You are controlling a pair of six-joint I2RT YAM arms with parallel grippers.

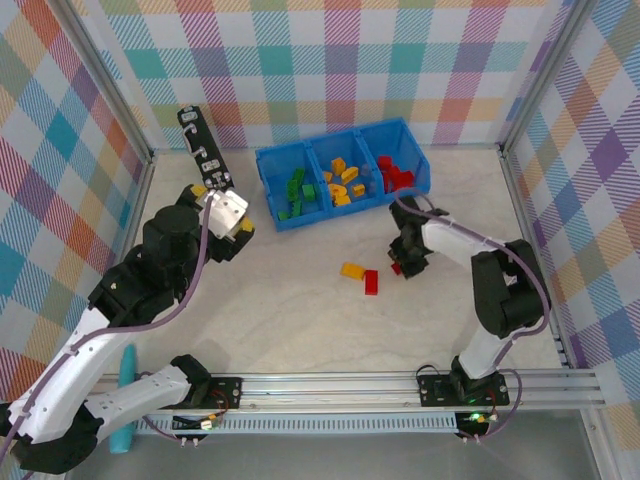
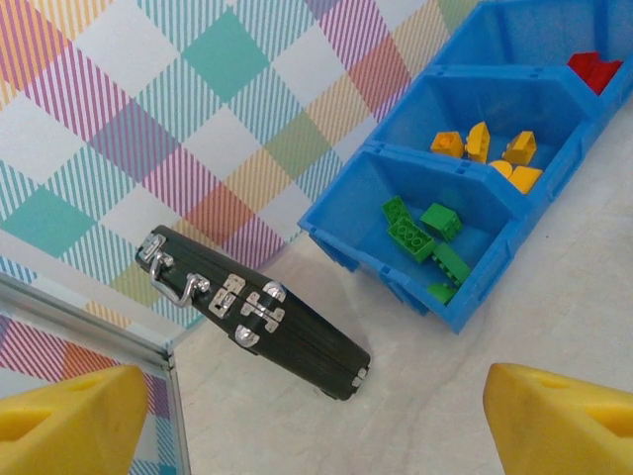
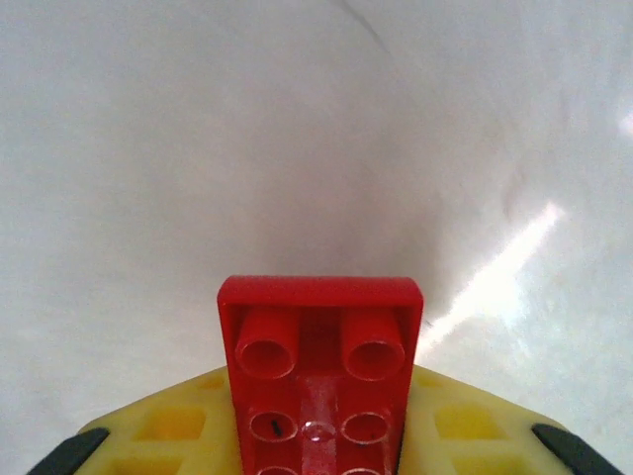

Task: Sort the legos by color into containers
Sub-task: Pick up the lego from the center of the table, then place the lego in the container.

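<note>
In the top view my right gripper [image 1: 404, 262] is low over the table, right of centre, shut on a red lego [image 1: 397, 268]. The right wrist view shows this red lego [image 3: 320, 366] studs-up between the yellow fingers [image 3: 168, 427] of the gripper [image 3: 318, 440]. A yellow lego [image 1: 352, 270] and a red lego [image 1: 371, 282] lie loose just left of it. The blue containers [image 1: 270, 160] at the back hold green legos [image 1: 295, 192], yellow legos [image 1: 342, 180] and red legos [image 1: 396, 170]. My left gripper [image 1: 230, 214] hangs open and empty left of the bin; its yellow fingertips [image 2: 69, 426] stand wide apart.
A black rectangular case [image 1: 204, 152] with silver clasps leans at the back left, close to my left gripper, and is also seen in the left wrist view. Metal frame rails [image 1: 520, 200] and checked walls bound the table. A teal tool [image 1: 122, 400] lies outside the front rail.
</note>
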